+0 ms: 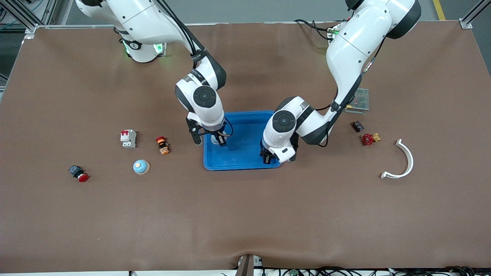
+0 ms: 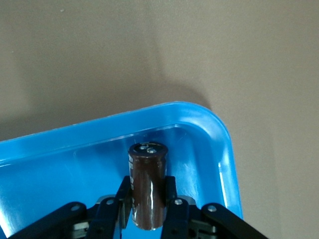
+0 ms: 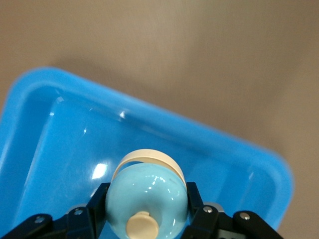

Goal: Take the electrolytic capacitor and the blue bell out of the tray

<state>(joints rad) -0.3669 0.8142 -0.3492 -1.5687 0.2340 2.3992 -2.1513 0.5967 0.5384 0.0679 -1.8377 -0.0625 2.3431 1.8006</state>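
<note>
1 spare bell on table; over 1 tray, left tool gripping capacitor, right tool gripping bell.

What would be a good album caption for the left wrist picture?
Left claw grips a brown capacitor over a corner of the blue tray.

Brown table, blue tray, breaker, second bell, white arc, red valve

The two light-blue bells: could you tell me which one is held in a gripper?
The bell over the blue tray, held by the right gripper; the other bell sits alone on the table.
</note>
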